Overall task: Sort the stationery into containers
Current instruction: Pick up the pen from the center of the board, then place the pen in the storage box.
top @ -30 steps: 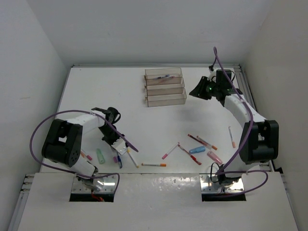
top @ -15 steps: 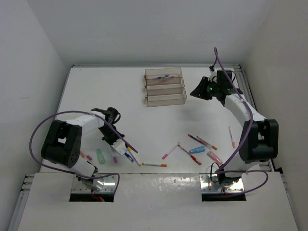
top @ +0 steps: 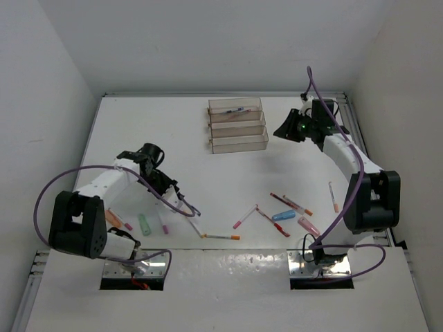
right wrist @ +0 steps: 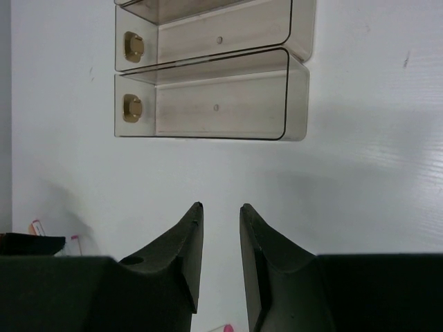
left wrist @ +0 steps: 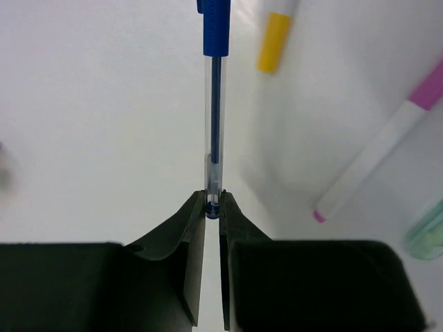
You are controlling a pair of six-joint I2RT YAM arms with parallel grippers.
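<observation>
Left pincer closed on the tail end of a blue-capped pen, near-left over the table, well apart from the containers. Pen judged light, stiff, slick; an end hold may pivot, mid-barrel is safer. Right pincer slightly parted, empty.

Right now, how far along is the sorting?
Barely begun. Done: one or two pens in the far tray. In hand: left jaws shut on a blue pen. Left: about a dozen pieces loose on the table; the near tray looks empty.
</observation>
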